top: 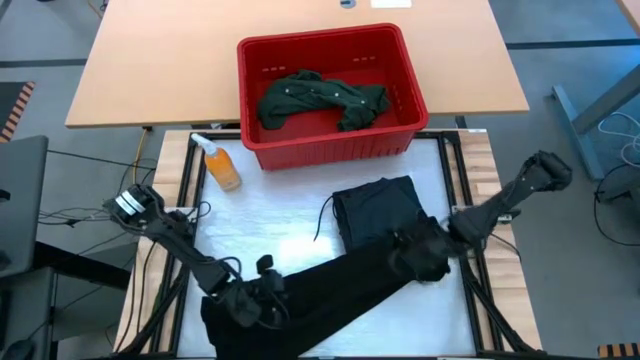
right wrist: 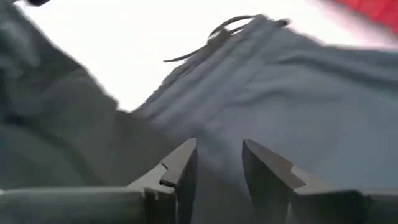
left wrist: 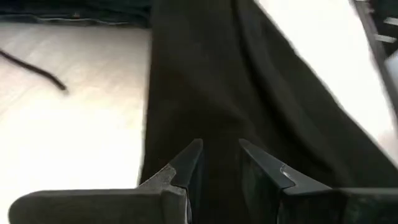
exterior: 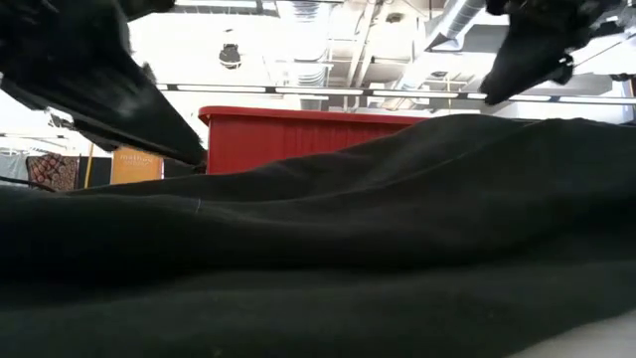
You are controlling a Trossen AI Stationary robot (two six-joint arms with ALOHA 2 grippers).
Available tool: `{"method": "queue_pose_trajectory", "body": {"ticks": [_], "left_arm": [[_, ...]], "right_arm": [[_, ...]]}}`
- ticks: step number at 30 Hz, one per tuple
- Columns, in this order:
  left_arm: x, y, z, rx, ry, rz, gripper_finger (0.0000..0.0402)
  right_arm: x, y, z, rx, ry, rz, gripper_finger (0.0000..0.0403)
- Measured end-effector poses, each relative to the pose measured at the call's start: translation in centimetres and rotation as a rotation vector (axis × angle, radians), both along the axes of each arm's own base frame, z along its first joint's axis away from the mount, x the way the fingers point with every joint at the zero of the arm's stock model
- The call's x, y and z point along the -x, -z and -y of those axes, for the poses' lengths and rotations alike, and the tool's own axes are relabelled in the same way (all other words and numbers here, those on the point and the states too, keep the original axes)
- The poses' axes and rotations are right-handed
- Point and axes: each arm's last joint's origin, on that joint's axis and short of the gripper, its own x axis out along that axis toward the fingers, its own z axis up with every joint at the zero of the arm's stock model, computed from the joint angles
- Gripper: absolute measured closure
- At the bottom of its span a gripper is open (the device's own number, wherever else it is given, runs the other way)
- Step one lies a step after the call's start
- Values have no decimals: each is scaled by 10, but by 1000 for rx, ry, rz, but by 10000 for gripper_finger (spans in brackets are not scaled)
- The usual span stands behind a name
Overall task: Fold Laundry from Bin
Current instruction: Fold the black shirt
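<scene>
A long black garment [top: 330, 295] lies stretched on the white tabletop [top: 270, 215], its long axis running diagonally from the near left corner up toward the right side. Its left end is bunched at the near edge; its right end meets a second black piece [top: 378, 212], folded into a rough rectangle right of centre, with a drawstring [top: 322, 218] trailing off its left edge.

The left hand [top: 262, 300] sits at the near left end of the long garment. In the left wrist view its fingers [left wrist: 186, 165] stand a little apart over the cloth; whether cloth is caught between them cannot be told. The right hand [top: 425, 255] is at the garment's upper right end, held above the folded piece; its fingers [right wrist: 180, 163] stand partly apart above grey-looking fabric, and no grip on it can be confirmed.

The bin [top: 330, 145] stands at the far edge, centred, holding the dark green shirt [top: 320, 100] crumpled across its floor. An orange bottle [top: 218, 163] lies just beside the bin's near left corner, well apart from both hands.

Bare tabletop remains left of the folded piece, between bottle and long garment. In the low view the black cloth fills the foreground, with the bin's red wall [exterior: 298, 139] behind
</scene>
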Motion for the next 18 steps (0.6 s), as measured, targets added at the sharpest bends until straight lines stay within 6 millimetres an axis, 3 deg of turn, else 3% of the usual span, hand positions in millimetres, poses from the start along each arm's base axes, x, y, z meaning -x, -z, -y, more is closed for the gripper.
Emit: {"method": "queue_pose_trajectory", "body": {"ticks": [6,10,18], "left_arm": [[-22,12,-11,56,-60,62,317],[-28,29,-11,68,-46,33,317],[-31,61,-9,94,-59,-22,317]], "right_arm": [[-6,8,30,-48,29,-161,275],[-2,16,30,-60,27,-264,284],[-4,28,38,-42,83,-288,285]]}}
